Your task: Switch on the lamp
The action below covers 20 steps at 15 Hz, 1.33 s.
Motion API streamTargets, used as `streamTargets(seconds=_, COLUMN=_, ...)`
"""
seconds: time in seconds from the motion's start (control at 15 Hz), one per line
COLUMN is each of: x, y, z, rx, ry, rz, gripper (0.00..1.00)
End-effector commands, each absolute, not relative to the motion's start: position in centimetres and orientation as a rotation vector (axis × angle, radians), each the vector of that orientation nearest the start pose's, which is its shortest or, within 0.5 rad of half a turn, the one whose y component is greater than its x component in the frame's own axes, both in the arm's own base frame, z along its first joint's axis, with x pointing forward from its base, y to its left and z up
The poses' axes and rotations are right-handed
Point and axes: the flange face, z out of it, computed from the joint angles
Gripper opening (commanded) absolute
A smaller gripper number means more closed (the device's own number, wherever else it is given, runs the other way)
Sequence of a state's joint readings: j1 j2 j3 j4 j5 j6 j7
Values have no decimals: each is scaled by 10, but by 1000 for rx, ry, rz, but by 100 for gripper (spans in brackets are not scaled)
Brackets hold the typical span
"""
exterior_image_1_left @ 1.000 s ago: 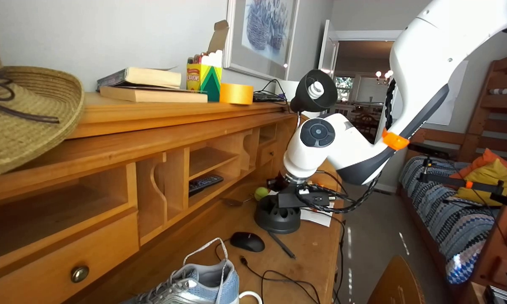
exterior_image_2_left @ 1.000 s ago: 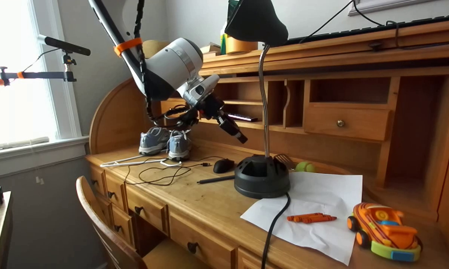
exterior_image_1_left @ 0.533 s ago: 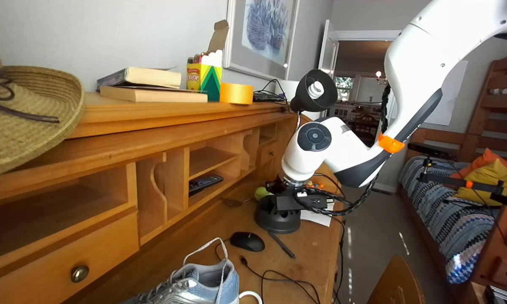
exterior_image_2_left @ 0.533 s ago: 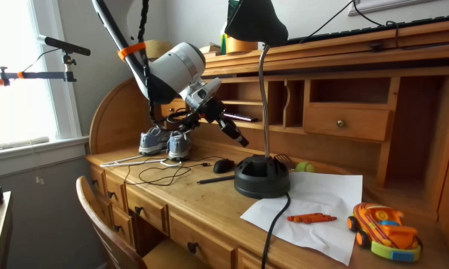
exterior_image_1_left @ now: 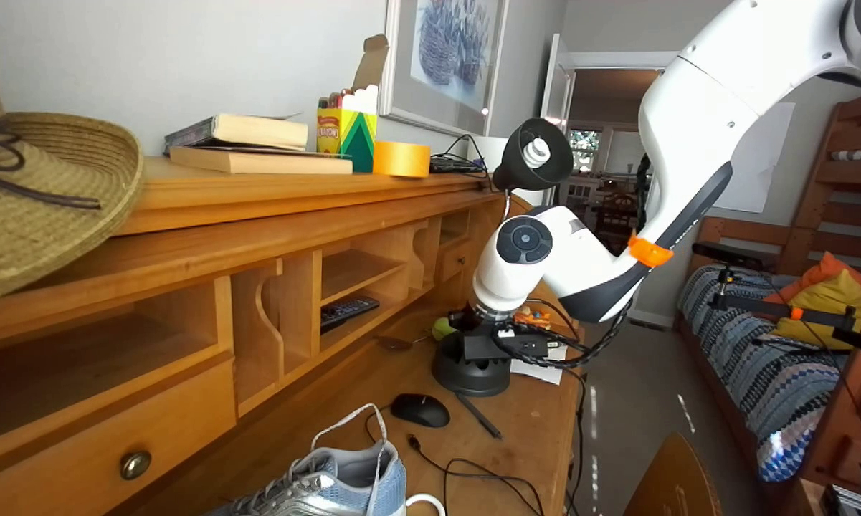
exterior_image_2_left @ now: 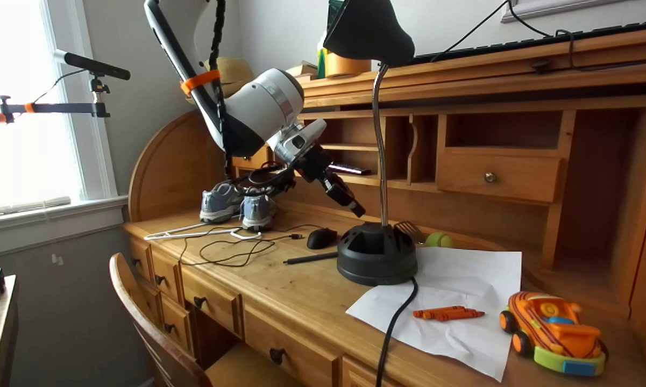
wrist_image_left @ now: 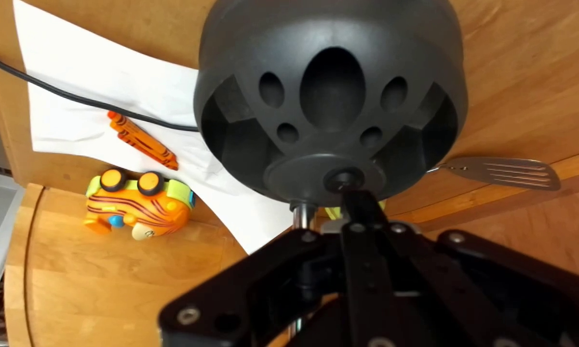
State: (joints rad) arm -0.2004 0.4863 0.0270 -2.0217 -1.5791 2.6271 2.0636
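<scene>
The black lamp stands upright on the desk, with its domed base [exterior_image_2_left: 376, 260], thin curved metal arm [exterior_image_2_left: 379, 140] and black head [exterior_image_2_left: 371, 32]. In an exterior view, a white spiral bulb [exterior_image_1_left: 536, 153] shows inside the head, with no glow visible. In the wrist view, the base [wrist_image_left: 332, 29] has several holes and a small round dark button [wrist_image_left: 342, 177] on top. My gripper [exterior_image_2_left: 359, 208] is shut and empty, just above the base, beside the arm. In the wrist view, its fingertips [wrist_image_left: 361, 200] overlap the button's lower edge; I cannot tell whether they touch.
A black mouse [exterior_image_2_left: 321, 238], a dark pen-like stick [exterior_image_2_left: 311, 258] and shoes [exterior_image_2_left: 258, 208] lie on one side of the base. White paper [exterior_image_2_left: 473, 269], crayons [exterior_image_2_left: 449, 313], a toy car [exterior_image_2_left: 556, 333], a tennis ball [exterior_image_2_left: 439, 240] and a slotted spatula [wrist_image_left: 511, 172] lie on the other.
The arm and shut gripper have moved down and closer to the lamp base, and rightward in an exterior view. The lamp has not moved.
</scene>
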Motion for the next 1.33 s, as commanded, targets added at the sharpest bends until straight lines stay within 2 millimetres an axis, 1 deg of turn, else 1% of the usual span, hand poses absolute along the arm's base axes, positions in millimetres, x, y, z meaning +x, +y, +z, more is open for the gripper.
streamTargets(seconds=0.0, x=598, y=-84, z=193, rx=-2986, ry=1387, rz=-1233, gripper=0)
streamTargets(seconds=0.47, x=603, y=-86, z=184, rx=-2971, ry=1389, rz=-1252, gripper=0)
streamTargets(seconds=0.8, x=605, y=-86, z=185, rx=-2956, ry=1383, rz=-1283, gripper=0)
streamTargets(seconds=1.27, x=603, y=-87, z=184, rx=-2967, ry=1401, rz=-1259, gripper=0)
